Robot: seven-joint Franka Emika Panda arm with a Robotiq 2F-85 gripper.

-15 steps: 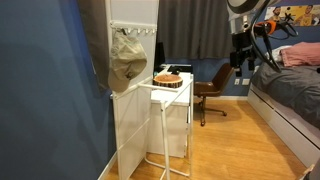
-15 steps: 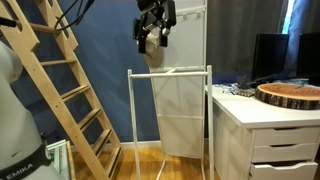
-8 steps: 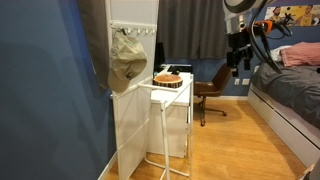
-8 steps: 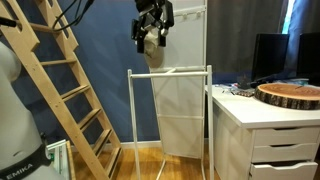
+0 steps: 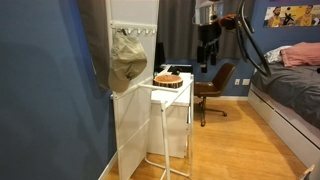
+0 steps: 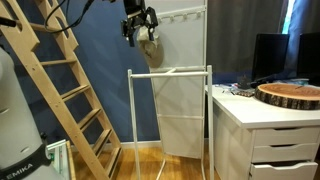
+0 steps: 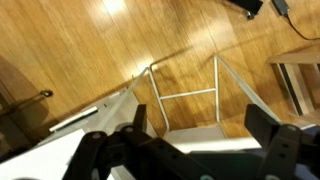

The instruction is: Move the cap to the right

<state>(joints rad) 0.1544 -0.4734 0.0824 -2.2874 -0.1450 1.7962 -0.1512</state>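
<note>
An olive-beige cap (image 5: 127, 60) hangs from a hook on the white pegboard panel (image 5: 135, 15); in an exterior view it shows as a pale shape (image 6: 151, 38) partly behind the arm. My gripper (image 5: 207, 58) hangs in the air, well away from the cap, nearer the camera than the small white table. In an exterior view the gripper (image 6: 137, 27) appears just beside the cap. In the wrist view the gripper (image 7: 200, 120) is open and empty, looking down on the white metal rack (image 7: 185, 95) and wood floor.
A white side table (image 5: 170, 90) carries a wooden slab (image 5: 168, 78). A brown office chair (image 5: 213, 88) and a bed (image 5: 290, 95) stand behind. A wooden ladder (image 6: 60, 90) leans on the blue wall. A white drawer unit (image 6: 270, 135) holds a round wood slice.
My gripper has moved sideways toward the pegboard panel and cap, away from the bed. The cap has not moved.
</note>
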